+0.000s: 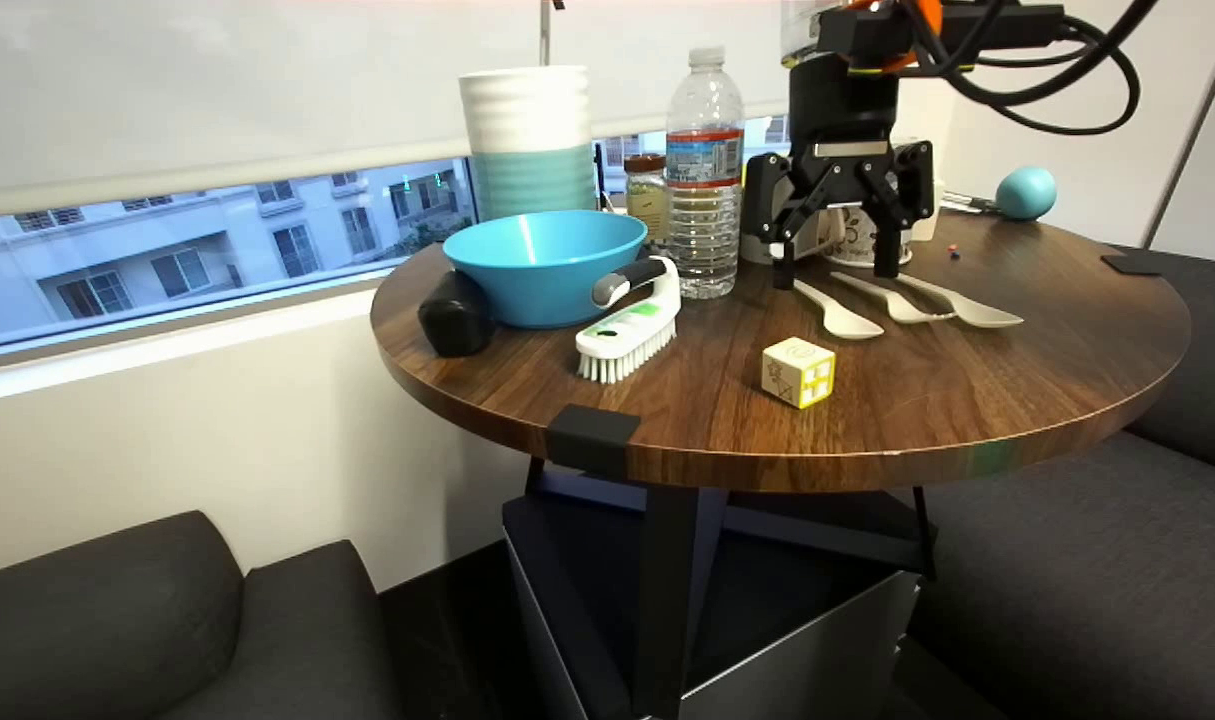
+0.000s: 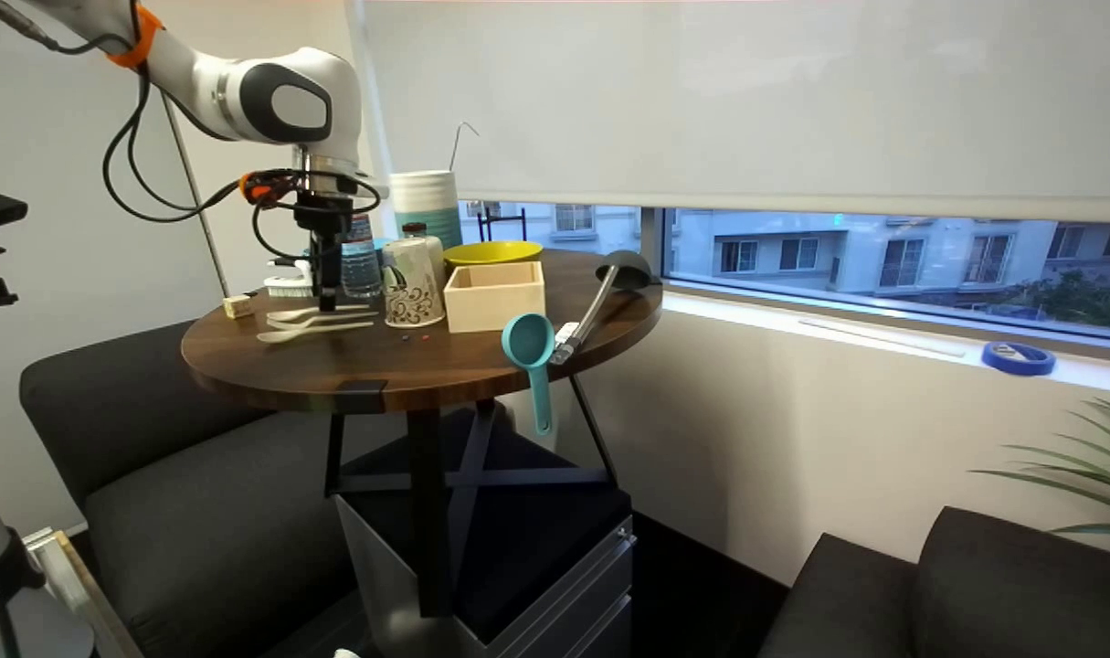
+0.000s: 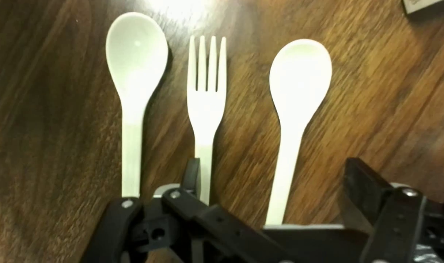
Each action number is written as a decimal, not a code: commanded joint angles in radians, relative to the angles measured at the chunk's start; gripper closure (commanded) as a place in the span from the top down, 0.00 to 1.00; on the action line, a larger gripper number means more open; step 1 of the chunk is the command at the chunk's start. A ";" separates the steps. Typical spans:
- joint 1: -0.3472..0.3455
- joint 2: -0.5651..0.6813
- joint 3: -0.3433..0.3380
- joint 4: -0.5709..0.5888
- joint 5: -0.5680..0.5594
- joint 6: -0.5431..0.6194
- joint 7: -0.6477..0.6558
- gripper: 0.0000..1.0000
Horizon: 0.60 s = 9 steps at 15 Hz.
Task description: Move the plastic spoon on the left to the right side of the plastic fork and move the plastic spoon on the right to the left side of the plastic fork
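Observation:
In the wrist view the pale plastic fork (image 3: 206, 109) lies on the wooden table between one plastic spoon (image 3: 136, 54) on its left and another plastic spoon (image 3: 298, 80) on its right. In an exterior view the fork (image 1: 889, 300) lies between the right-hand spoon of the wrist view (image 1: 847, 322), nearer the block, and the left-hand one (image 1: 982, 313). My gripper (image 3: 273, 164) is open and empty, low above the handles. Its left finger overlaps the fork's handle edge; its right finger is right of the right-hand spoon, whose handle shows between them. The handle ends are partly hidden.
A wooden block (image 1: 798, 372) lies near the bowl ends. A white brush (image 1: 629, 330), blue bowl (image 1: 545, 270) and water bottle (image 1: 705, 180) stand to one side. A patterned cup (image 2: 414, 288) and wooden box (image 2: 495, 306) stand beyond the handles.

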 commanded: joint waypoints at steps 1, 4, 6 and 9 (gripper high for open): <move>0.016 0.033 -0.011 0.051 0.028 -0.038 0.018 0.75; 0.017 0.045 -0.015 0.061 0.034 -0.049 0.018 0.59; 0.017 0.051 -0.017 0.067 0.040 -0.057 0.016 0.54; 0.017 0.063 -0.019 0.075 0.053 -0.067 0.011 0.69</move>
